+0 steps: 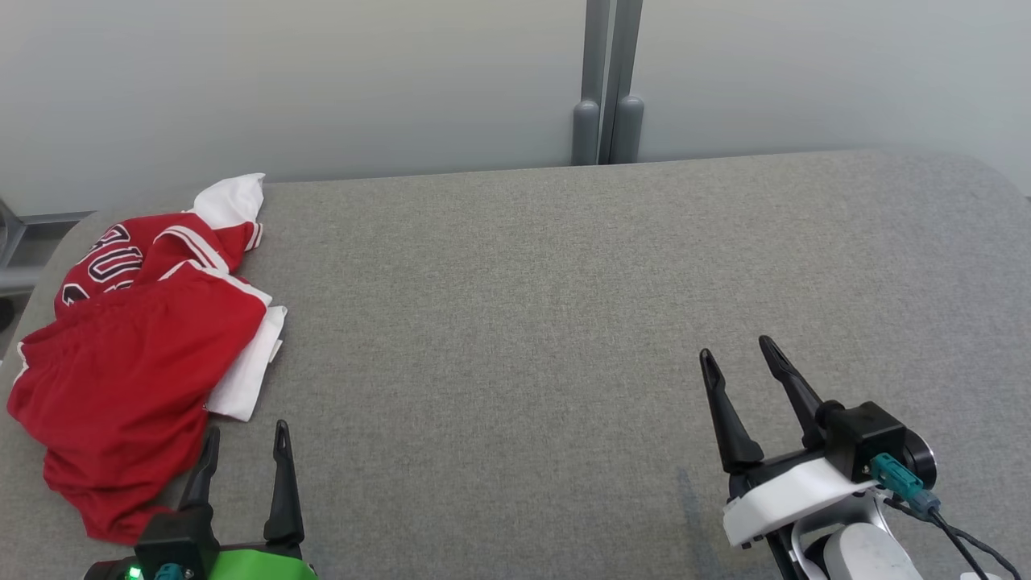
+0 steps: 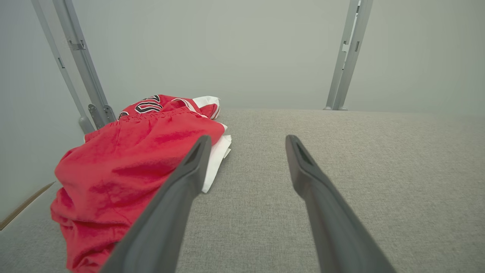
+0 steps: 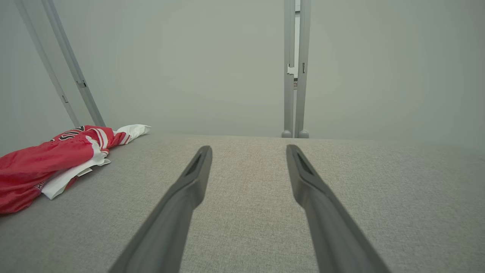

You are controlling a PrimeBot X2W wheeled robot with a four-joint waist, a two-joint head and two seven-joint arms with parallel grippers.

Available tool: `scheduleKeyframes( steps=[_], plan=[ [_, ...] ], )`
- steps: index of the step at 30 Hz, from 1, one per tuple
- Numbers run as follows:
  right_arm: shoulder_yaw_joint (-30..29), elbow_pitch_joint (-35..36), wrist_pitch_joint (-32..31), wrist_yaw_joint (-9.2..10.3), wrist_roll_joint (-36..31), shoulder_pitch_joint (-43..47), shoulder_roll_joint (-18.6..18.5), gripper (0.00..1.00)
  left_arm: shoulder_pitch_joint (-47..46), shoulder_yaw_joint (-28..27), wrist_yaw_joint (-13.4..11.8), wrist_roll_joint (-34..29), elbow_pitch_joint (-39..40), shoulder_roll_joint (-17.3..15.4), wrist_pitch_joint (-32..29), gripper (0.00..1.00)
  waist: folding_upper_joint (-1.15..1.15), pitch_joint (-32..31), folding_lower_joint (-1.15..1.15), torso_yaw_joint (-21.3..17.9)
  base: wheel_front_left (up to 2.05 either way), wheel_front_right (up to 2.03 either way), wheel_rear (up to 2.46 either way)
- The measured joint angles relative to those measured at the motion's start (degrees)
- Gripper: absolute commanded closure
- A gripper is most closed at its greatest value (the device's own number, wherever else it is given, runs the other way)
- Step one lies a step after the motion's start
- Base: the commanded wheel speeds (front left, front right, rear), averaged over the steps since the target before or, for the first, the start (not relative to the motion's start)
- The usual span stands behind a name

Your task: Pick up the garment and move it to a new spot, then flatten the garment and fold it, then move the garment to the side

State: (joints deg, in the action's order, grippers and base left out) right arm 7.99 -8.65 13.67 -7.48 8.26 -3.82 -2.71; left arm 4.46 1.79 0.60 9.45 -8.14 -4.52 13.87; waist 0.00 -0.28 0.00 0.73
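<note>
A red garment (image 1: 137,354) with white trim and dark lettering lies crumpled at the left end of the grey table (image 1: 564,306). It appears again in the left wrist view as the garment (image 2: 125,167) and, at the left edge of the right wrist view, as the garment (image 3: 41,163). My left gripper (image 1: 246,439) is open just in front of the cloth's near edge, holding nothing; its left finger overlaps the red fabric in the head view. Far off at the lower right, my right gripper (image 1: 734,346) hovers open and empty over bare table.
Pale wall panels stand behind the table, joined by grey metal posts (image 1: 606,89). Another slanted post (image 2: 81,64) rises beyond the garment. The table's left edge runs close beside the cloth, and its far right corner (image 1: 991,173) is rounded.
</note>
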Motion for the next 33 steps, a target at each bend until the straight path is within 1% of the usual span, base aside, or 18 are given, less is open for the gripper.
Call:
scheduleKeyframes(
  steps=[13, 33],
  plan=[
    [0.35, -0.12, 1.36, 0.00, -2.96, 0.00, -0.04, 0.00, 0.65, -0.43, 0.49, -3.90, 0.35, 0.30, 1.16, 0.00, 0.00, 0.00, 0.00, 0.01, 0.00, 0.00, 0.00],
    [-0.12, -1.77, 1.37, 0.00, -0.82, -0.03, -0.07, 0.00, 0.65, -0.99, 1.36, -3.47, 0.36, 0.98, 1.16, 0.00, 0.00, -0.04, 0.00, -0.09, 0.00, 0.00, 0.00]
  ],
)
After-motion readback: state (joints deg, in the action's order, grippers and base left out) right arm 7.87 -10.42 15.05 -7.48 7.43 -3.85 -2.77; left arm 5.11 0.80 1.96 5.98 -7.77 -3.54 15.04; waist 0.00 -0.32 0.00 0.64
